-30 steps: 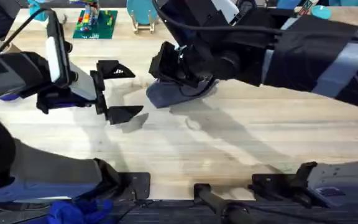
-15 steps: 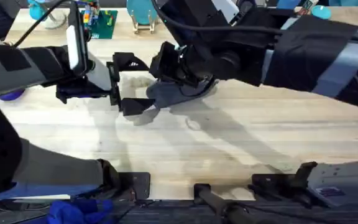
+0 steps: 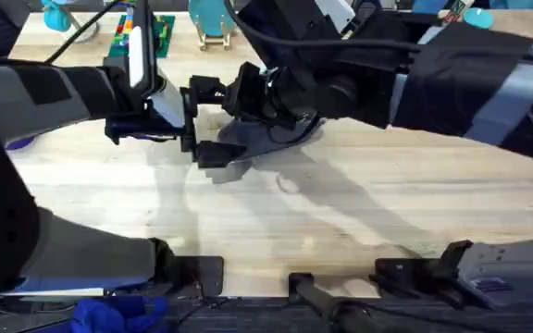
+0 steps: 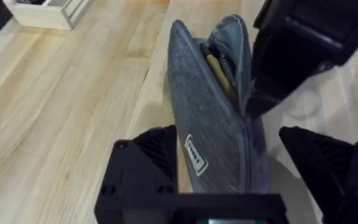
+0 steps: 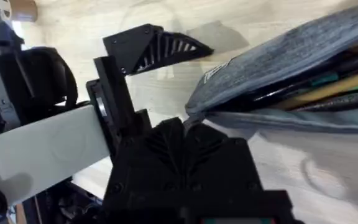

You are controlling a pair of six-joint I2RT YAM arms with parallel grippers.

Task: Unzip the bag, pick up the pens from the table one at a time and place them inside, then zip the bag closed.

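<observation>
With pens showing inside the gaping blue-grey fabric pouch (image 4: 216, 124) mid-worktop, my right end effector (image 3: 248, 97) pinches the zip at its near end, so I'd close the wide-open left end effector (image 4: 229, 180) squarely around its near end before zipping.

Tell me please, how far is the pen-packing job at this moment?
Done: the bag is unzipped, and pens lie inside its open mouth. In hand: the open left end effector straddles one end of the bag, while the right end effector is at that same end, on the zip. Left: zipping the bag closed.
</observation>
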